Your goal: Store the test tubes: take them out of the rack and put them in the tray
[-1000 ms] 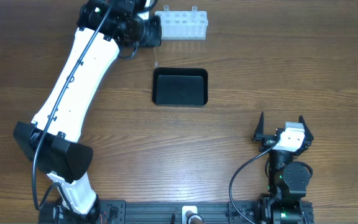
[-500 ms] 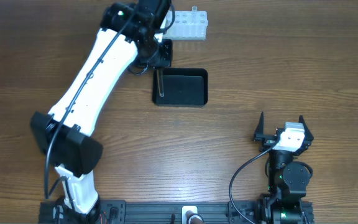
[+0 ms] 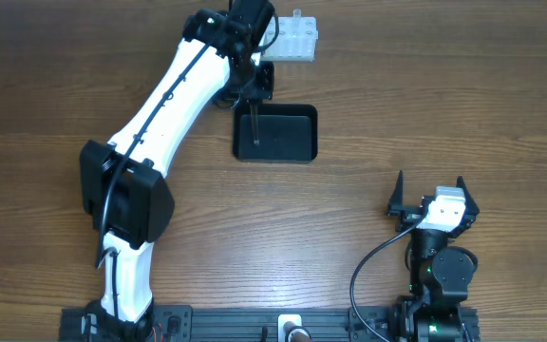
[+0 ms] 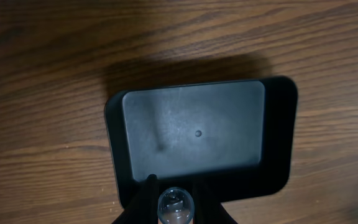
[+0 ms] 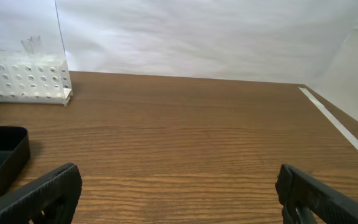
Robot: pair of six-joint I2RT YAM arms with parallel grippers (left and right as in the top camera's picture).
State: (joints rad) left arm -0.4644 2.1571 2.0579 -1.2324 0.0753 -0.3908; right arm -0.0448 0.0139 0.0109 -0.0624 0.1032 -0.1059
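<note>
A clear test tube [image 3: 255,122] hangs upright over the left part of the black tray [image 3: 297,150], with my left gripper [image 3: 260,82] shut on its top. In the left wrist view the tube's open mouth [image 4: 176,206] sits between the fingers of the left gripper [image 4: 175,184], above the near rim of the tray [image 4: 279,137], which has nothing lying in it. The white perforated rack [image 3: 291,40] stands just behind the tray, with a tube [image 3: 297,14] sticking up from it. My right gripper [image 3: 428,196] is open and low at the front right, far from both.
The right wrist view looks across bare wood from the right gripper [image 5: 179,190] to the rack [image 5: 23,79] and a corner of the tray [image 5: 5,152]. A pale tape line [image 5: 337,121] runs along the table's right side.
My left arm has swung from the rack's left end to over the tray, carrying the test tube with it. The right arm has not moved.
</note>
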